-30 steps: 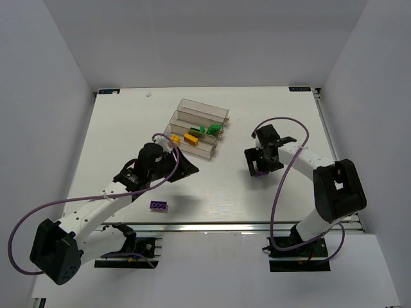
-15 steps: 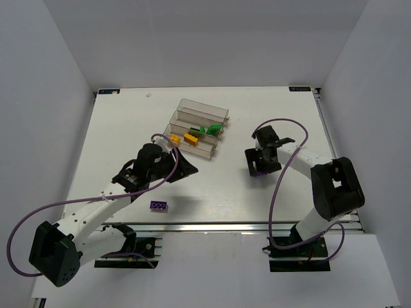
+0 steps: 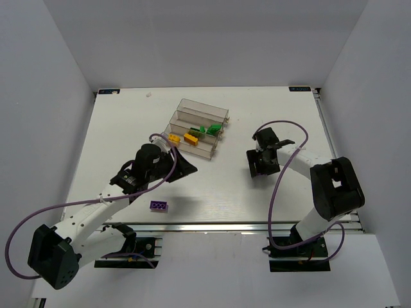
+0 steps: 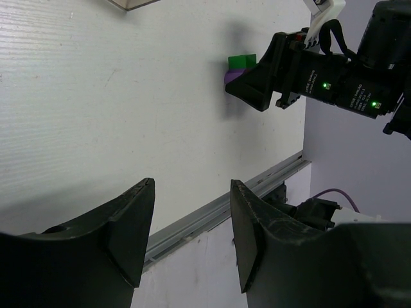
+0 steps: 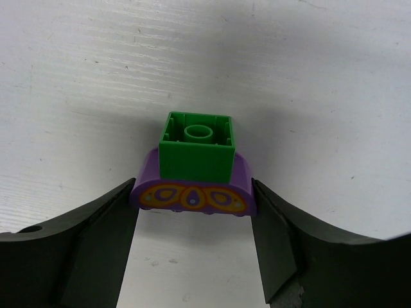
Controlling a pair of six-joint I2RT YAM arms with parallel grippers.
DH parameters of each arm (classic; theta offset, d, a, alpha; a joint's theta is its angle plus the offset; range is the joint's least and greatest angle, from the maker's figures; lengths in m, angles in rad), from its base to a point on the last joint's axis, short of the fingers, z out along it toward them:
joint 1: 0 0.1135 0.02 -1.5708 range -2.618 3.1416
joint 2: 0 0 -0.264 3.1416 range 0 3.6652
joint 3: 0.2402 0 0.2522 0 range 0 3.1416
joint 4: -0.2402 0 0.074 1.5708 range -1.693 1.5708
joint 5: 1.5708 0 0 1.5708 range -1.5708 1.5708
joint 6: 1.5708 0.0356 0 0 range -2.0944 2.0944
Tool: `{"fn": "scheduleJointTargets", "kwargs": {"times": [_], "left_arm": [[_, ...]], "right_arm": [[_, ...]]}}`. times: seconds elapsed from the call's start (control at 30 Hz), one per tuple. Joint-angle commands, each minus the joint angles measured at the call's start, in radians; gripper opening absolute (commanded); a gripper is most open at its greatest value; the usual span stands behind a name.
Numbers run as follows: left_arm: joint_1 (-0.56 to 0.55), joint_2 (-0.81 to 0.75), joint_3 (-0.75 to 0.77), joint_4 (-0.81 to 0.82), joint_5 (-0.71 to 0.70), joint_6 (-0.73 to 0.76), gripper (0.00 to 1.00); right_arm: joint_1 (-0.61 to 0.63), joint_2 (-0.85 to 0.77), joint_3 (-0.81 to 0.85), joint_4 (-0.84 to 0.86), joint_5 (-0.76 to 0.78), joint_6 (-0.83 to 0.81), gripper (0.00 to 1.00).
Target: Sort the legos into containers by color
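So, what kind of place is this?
Likely a robot lab test cell, not a home: a white table boxed in by plain white walls, two arms bolted at its edge, with bricks and clear bins on it.

No letters, numbers or brand names can be read anywhere. Two small dark tags sit on the far edge of the counter in the overhead view, the left tag at the 11 o'clock corner and the right tag at the 1 o'clock corner. Both are too small to make out. In the right wrist view, the purple brick has a printed orange band with purple ovals on its near face. This is ornament only, not writing.
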Motion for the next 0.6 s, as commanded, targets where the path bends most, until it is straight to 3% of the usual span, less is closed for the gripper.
{"fn": "scheduleJointTargets", "kwargs": {"times": [0.0,0.1,0.23,0.33,0.5,0.57], "left_arm": [[-0.004,-0.033,-0.007,-0.015,-0.006,-0.003,0.60],[-0.004,-0.039,-0.007,-0.018,-0.011,-0.005,0.60],[-0.004,-0.046,-0.004,-0.024,-0.011,-0.005,0.60],[-0.004,-0.049,-0.002,-0.012,0.003,-0.002,0.60],[-0.004,-0.024,0.008,0.054,0.050,0.011,0.60],[-0.004,-0.003,0.017,0.082,0.092,0.018,0.60]], "right_arm": [[-0.003,-0.008,-0.016,0.045,0.006,0.006,0.65],[-0.005,-0.008,-0.019,0.056,0.001,0.000,0.56],[-0.005,-0.023,-0.020,0.071,-0.018,-0.047,0.32],[-0.011,-0.082,-0.034,0.100,-0.072,-0.141,0.19],[-0.025,-0.226,-0.043,0.085,-0.355,-0.468,0.00],[-0.030,-0.263,-0.028,0.030,-0.504,-0.573,0.00]]}}
